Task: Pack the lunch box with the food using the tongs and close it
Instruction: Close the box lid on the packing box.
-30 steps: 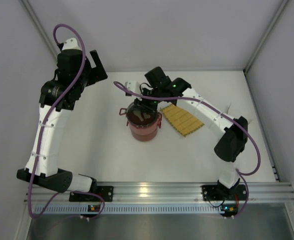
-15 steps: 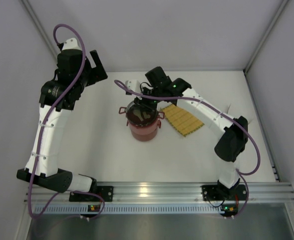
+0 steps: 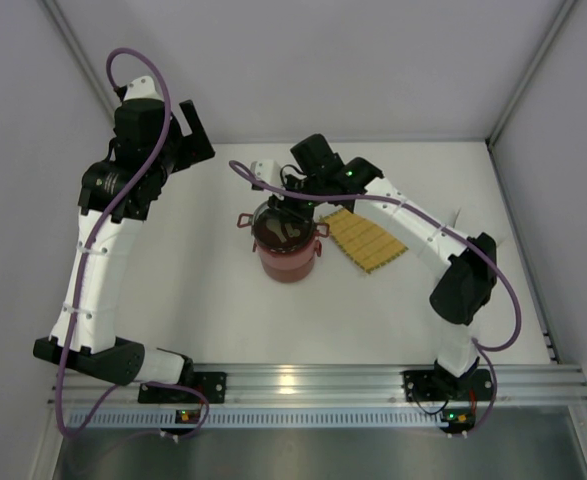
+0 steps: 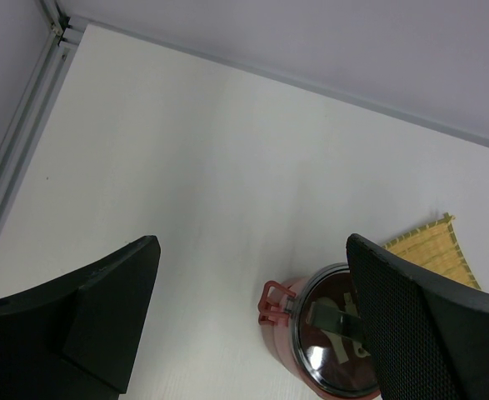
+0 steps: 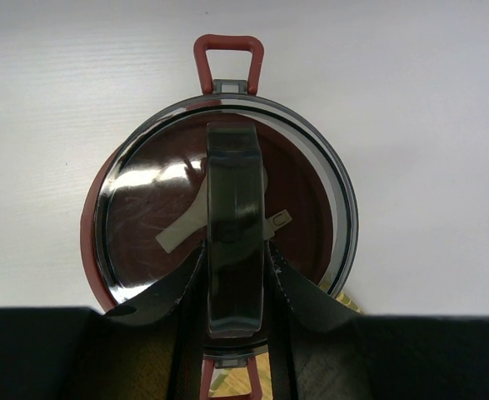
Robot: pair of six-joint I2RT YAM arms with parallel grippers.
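1. Lunch box [image 3: 285, 265]. It stands upright on the table [image 3: 193, 300], about midway between the two arms. The yellow mat [image 3: 368, 240] lies just beside it on the right.

2. Handling. The tiers are rigid and probably light for their bulk. The glossy lid [image 5: 144, 208] looks slippery and offers no flat purchase. Take hold only at the dark arched handle [image 5: 233, 225], which spans the lid's centre. Keep the pull vertical, because a stacked tier is likely to tip under side load. A red side loop [image 5: 228, 52] projects from each side; it is judged too small for a secure hold.

3. Contents. A beige spoon [image 5: 182, 225] and a short stick [image 5: 279, 220] show at the lid. No food can be made out, and the tongs appear in no view.

4. Right gripper [image 5: 233, 260]. It sits directly above the lunch box. The jaws are drawn in to a narrow gap and clamp the handle from both sides, one finger touching each flank.

5. Left gripper [image 4: 251, 250]. It is raised at the far left, well apart from the lunch box. The jaws are fully spread and hold nothing.

6. Status. With the lid seated, the closing step appears to be in hand.
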